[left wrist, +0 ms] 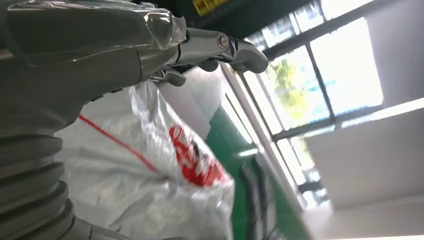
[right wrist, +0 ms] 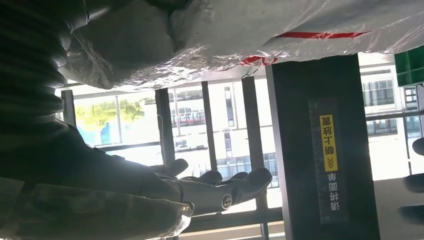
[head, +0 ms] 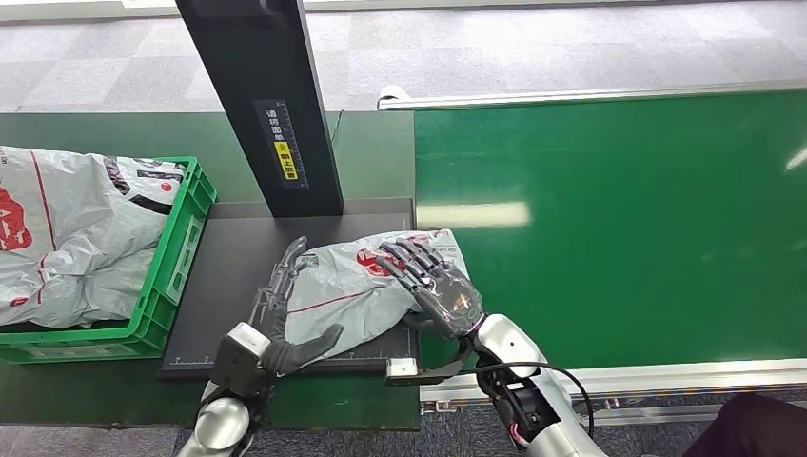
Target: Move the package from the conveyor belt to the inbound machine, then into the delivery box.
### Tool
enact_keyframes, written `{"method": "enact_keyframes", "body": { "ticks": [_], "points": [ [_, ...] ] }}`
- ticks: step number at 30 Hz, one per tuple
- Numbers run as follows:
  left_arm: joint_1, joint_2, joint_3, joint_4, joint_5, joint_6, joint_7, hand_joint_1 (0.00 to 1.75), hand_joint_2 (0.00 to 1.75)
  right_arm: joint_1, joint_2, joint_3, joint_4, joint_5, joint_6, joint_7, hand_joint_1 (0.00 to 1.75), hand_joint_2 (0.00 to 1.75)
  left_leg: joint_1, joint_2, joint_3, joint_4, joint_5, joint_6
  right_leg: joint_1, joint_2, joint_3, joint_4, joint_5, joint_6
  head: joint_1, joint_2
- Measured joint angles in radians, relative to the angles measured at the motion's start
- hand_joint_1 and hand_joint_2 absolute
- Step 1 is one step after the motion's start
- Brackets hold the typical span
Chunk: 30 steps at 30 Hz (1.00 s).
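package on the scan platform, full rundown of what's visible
The package is a soft, crinkled grey-white plastic mailer bag with a red logo and a thin red line across it. It lies flat and rumpled on the black platform of the inbound machine, in front of the dark post, one corner reaching the green conveyor belt. The left hand is against its near-left edge, thumb on top; the right hand rests on its right end.

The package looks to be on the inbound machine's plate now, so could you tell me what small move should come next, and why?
Probably lift it a little off the black plate. The package lies on the plate under the scanner post, with the left hand at one side and the right hand on the other. The green delivery box beside the plate is the remaining stop.
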Motion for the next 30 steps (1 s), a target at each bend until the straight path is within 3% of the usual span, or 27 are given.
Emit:
{"method": "enact_keyframes", "body": {
  "ticks": [9,13,24,25,28,29,30],
  "points": [
    [-0.069,0.054,-0.213,0.094,-0.582,-0.032,0.255,0.0,1.75,0.0,-0.006,0.002,0.0,-0.013,0.0,0.0,0.0,1.75,0.0,0.0,0.0,0.0,0.0,0.0,0.0,0.0,0.0,0.0,0.0,0.0,0.0,0.0],
    [-0.114,0.072,-0.29,0.175,-0.766,-0.041,0.302,0.0,1.75,0.0,-0.008,0.002,0.0,-0.003,0.0,0.0,0.0,1.75,0.0,0.0,0.0,0.0,0.0,0.0,0.0,0.0,0.0,0.0,0.0,0.0,0.0,0.0],
    [-0.198,0.065,-0.359,0.317,-0.854,-0.08,0.379,0.0,1.75,0.026,-0.019,-0.03,0.0,0.036,0.0,0.0,0.0,1.75,-0.001,-0.003,0.007,0.0,0.0,0.0,-0.002,-0.004,0.01,-0.001,-0.002,0.001,0.0,0.0],
    [-0.201,0.062,-0.36,0.324,-0.854,-0.08,0.389,0.17,1.75,0.028,-0.019,-0.033,0.0,0.038,0.0,0.0,0.0,1.75,-0.001,-0.004,0.009,-0.001,0.0,0.001,-0.002,-0.004,0.012,-0.001,-0.002,0.001,0.0,0.0],
    [-0.207,0.055,-0.359,0.339,-0.856,-0.072,0.404,1.43,1.75,0.032,-0.019,-0.041,-0.001,0.041,0.0,0.0,0.0,1.75,-0.002,-0.004,0.012,-0.001,0.001,0.002,-0.002,-0.004,0.015,-0.001,-0.001,0.001,0.0,0.0],
    [-0.207,0.053,-0.357,0.342,-0.858,-0.062,0.407,1.69,1.75,0.034,-0.019,-0.044,-0.001,0.042,0.0,0.001,0.0,1.75,-0.002,-0.003,0.012,-0.001,0.001,0.002,-0.002,-0.004,0.015,-0.001,0.0,0.001,0.0,0.0],
    [-0.206,0.051,-0.353,0.344,-0.86,-0.046,0.409,1.75,1.75,0.036,-0.019,-0.046,-0.002,0.042,0.0,0.001,0.0,1.75,-0.002,-0.003,0.012,-0.001,0.002,0.002,-0.002,-0.004,0.015,-0.001,0.001,0.001,0.0,0.0]
  ]
}}
